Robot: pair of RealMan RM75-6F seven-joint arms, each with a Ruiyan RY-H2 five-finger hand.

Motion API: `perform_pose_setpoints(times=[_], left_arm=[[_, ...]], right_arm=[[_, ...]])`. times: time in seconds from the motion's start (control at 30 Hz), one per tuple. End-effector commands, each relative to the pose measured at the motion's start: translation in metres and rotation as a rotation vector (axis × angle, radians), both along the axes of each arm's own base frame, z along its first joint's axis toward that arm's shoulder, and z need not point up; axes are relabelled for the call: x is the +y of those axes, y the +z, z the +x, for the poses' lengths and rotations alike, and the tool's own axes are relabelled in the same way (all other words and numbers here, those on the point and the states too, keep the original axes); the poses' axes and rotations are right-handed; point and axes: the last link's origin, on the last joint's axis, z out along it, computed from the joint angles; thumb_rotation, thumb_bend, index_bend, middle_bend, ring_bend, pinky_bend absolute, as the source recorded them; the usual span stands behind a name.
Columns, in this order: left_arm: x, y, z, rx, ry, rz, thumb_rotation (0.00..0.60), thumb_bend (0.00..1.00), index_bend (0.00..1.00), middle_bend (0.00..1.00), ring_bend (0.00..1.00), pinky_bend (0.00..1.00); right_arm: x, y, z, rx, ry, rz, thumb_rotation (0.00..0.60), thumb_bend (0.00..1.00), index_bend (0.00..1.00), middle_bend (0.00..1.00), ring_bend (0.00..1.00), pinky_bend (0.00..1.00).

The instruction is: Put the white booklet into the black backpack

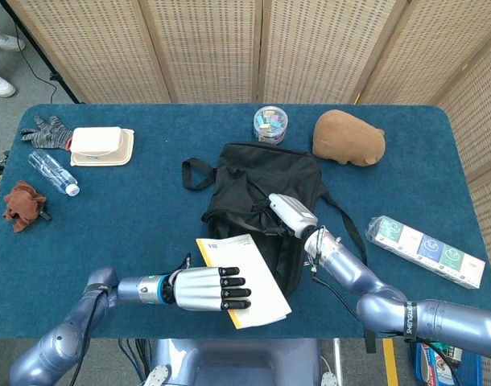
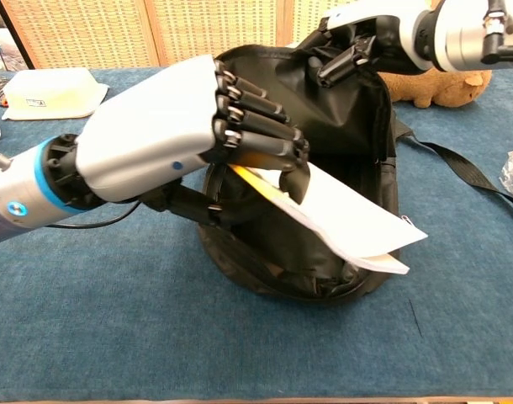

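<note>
The black backpack (image 1: pixel 262 189) lies open in the middle of the table, and its mouth (image 2: pixel 265 261) faces me in the chest view. My right hand (image 1: pixel 287 214) grips the upper flap (image 2: pixel 357 109) and holds it up. My left hand (image 1: pixel 209 288) holds the white booklet (image 1: pixel 249 277) by its near edge. The booklet (image 2: pixel 357 223) is tilted and hangs over the backpack's opening, with its far corner past the right rim. A yellow strip shows along its held edge.
A brown plush animal (image 1: pixel 348 137) and a clear round tub (image 1: pixel 270 123) lie behind the backpack. A long printed box (image 1: pixel 425 250) sits at the right. At the left are a white container (image 1: pixel 99 145), a bottle (image 1: pixel 54 174), a glove (image 1: pixel 44 132) and a brown cloth (image 1: pixel 23 204).
</note>
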Motion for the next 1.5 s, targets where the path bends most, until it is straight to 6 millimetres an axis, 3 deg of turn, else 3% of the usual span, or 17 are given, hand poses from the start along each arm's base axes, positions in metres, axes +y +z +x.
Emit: perform_pose_setpoints(times=[0.03,0.47,0.93,1.5], left_arm=[[0.002,-0.003,0.004,0.005,0.002,0.001,0.6,0.56,0.84,0.66,0.56,0.67],[0.004,-0.021,0.014,0.074,0.003,-0.003,0.6,0.56,0.84,0.66,0.56,0.67],[0.012,-0.044,0.021,0.213,0.005,0.046,0.6,0.56,0.84,0.66,0.55,0.67],[0.033,-0.047,0.001,0.372,0.051,0.146,0.6,0.51,0.82,0.63,0.5,0.67]], right_arm=[[0.003,-0.004,0.006,-0.002,0.009,0.036,0.6,0.89,0.57,0.59,0.49,0.66],[0.012,-0.015,0.035,-0.014,0.066,0.112,0.6,0.9,0.57,0.59,0.49,0.66],[0.016,-0.006,0.048,-0.037,0.062,0.148,0.6,0.9,0.57,0.59,0.49,0.66],[0.014,0.007,0.05,-0.045,0.064,0.135,0.6,0.9,0.57,0.59,0.49,0.66]])
